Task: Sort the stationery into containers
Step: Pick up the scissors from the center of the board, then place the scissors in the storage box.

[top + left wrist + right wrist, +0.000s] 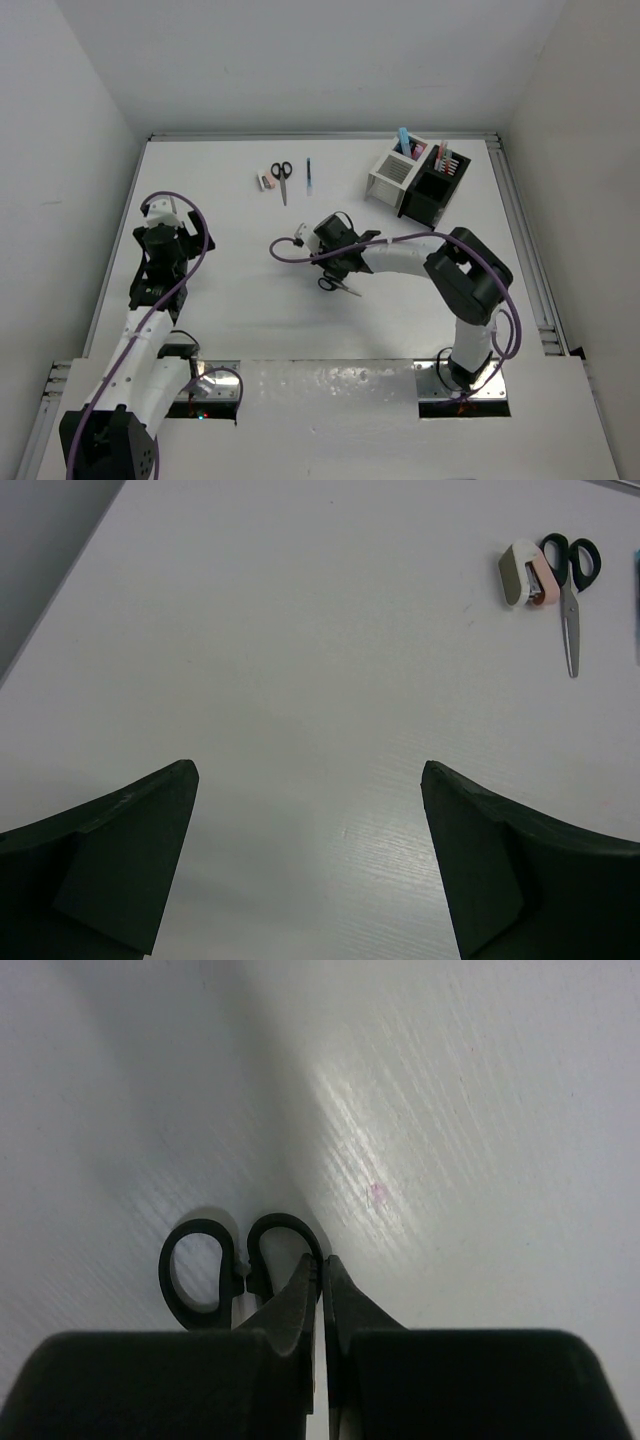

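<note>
Holds the right hand (322,1262) low at mid-worktop (240,330), fingers pressed together. Shows one pair of scissors (170,1280) right under it, black loops poking out past the fingertips, the nearer loop touching a finger. Cannot tell whether a blade is pinched, since the fingers hide it. Poises the left hand (308,770) above bare worktop on the left, fingers spread wide, gripping nothing. Finds the second scissors (283,175) toward the far edge, just beside a small white-and-pink piece (265,181), a blue pen (309,176) near on the other side. Places the white box (392,172) and black box (428,192) adjoining at far right, coloured pens standing in them.
</note>
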